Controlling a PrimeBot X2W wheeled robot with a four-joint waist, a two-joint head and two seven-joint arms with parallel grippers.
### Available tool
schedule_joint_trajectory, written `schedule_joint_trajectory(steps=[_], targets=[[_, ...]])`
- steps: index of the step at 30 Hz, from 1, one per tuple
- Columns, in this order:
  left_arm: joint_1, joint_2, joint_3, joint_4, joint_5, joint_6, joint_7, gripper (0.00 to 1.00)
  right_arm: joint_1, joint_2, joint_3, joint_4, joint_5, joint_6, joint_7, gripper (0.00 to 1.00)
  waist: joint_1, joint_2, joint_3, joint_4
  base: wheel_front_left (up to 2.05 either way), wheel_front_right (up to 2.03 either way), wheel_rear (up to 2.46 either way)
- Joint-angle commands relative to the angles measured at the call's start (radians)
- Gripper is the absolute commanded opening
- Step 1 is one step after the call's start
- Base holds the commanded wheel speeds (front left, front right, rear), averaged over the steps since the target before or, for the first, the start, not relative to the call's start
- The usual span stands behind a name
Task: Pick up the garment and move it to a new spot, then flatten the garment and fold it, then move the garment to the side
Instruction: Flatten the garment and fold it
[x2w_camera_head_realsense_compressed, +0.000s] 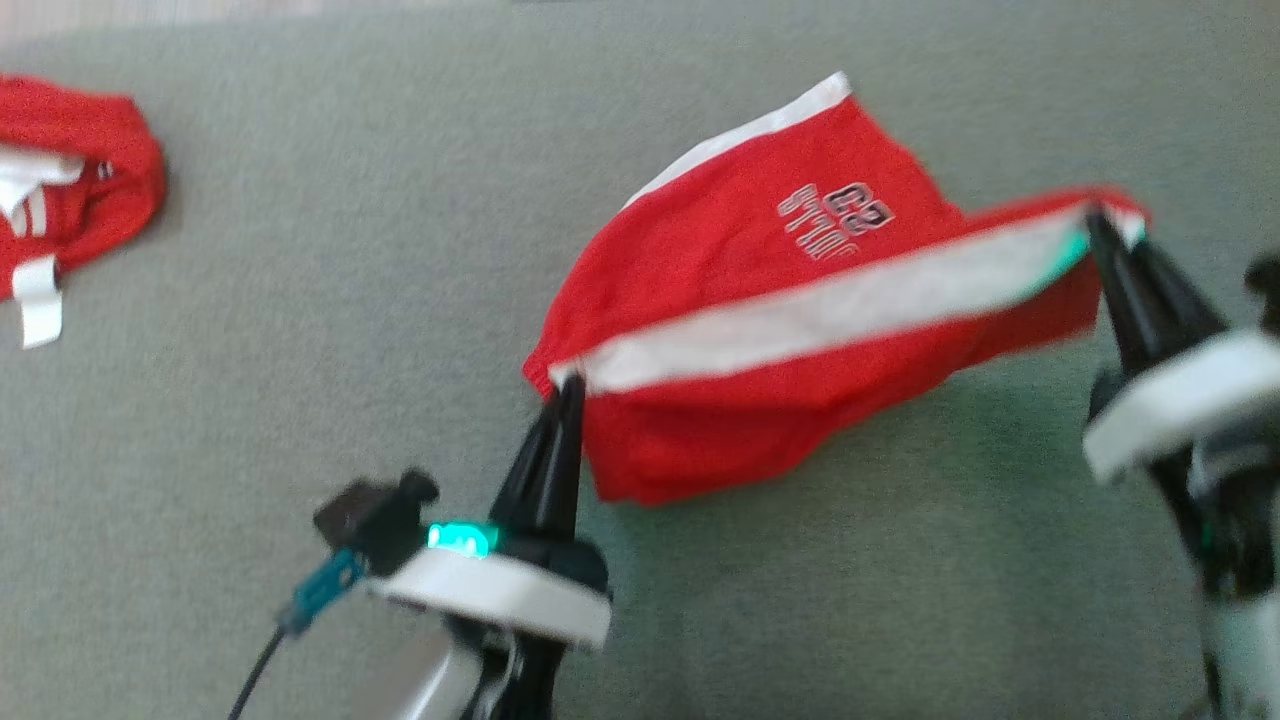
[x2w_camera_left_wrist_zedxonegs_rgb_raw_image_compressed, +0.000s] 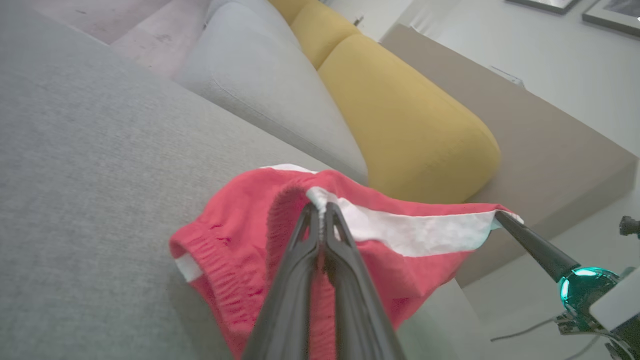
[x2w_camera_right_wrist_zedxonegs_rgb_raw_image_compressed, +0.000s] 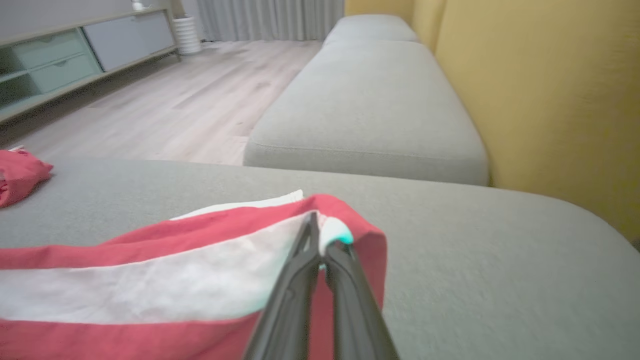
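The garment (x2w_camera_head_realsense_compressed: 740, 250) is a pair of red shorts with a white side stripe and dark lettering, stretched above the grey sofa seat. My left gripper (x2w_camera_head_realsense_compressed: 568, 385) is shut on its left end, at the elastic waistband (x2w_camera_left_wrist_zedxonegs_rgb_raw_image_compressed: 225, 270). My right gripper (x2w_camera_head_realsense_compressed: 1098, 222) is shut on the other end of the white stripe. The stripe runs taut between the two grippers while the rest of the cloth hangs to the cushion. In the left wrist view the left gripper (x2w_camera_left_wrist_zedxonegs_rgb_raw_image_compressed: 318, 212) pinches the stripe's end. In the right wrist view the right gripper (x2w_camera_right_wrist_zedxonegs_rgb_raw_image_compressed: 320, 240) clamps the garment (x2w_camera_right_wrist_zedxonegs_rgb_raw_image_compressed: 150, 280).
A second red and white garment (x2w_camera_head_realsense_compressed: 70, 190) lies crumpled at the far left of the grey seat (x2w_camera_head_realsense_compressed: 300, 400). Yellow back cushions (x2w_camera_left_wrist_zedxonegs_rgb_raw_image_compressed: 405, 115) and another grey seat section (x2w_camera_right_wrist_zedxonegs_rgb_raw_image_compressed: 370, 100) lie beyond. Wooden floor (x2w_camera_right_wrist_zedxonegs_rgb_raw_image_compressed: 165, 105) and a low cabinet (x2w_camera_right_wrist_zedxonegs_rgb_raw_image_compressed: 60, 60) stand off the sofa.
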Motion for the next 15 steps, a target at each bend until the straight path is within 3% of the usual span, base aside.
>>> schedule_joint_trajectory(steps=[1,7,15], targets=[[-0.065,-0.022,0.045,0.003,-0.008,0.010,-0.020,0.00,-0.090,-0.034,0.036,0.009,0.028,-0.001,0.019,0.00,-0.0002,-0.0001,0.055,0.044,0.00,0.00,0.00],[-0.194,-0.071,0.059,0.132,-0.045,0.032,-0.069,0.00,-0.333,-0.134,0.123,0.231,0.064,-0.001,0.064,0.00,-0.0002,-0.0001,0.125,0.098,0.00,0.00,0.00],[-0.295,-0.083,0.019,0.249,-0.114,0.044,-0.118,0.00,-0.553,-0.186,0.248,0.461,0.145,-0.001,0.064,0.00,-0.0002,-0.0001,0.176,0.149,0.00,0.00,0.00]])
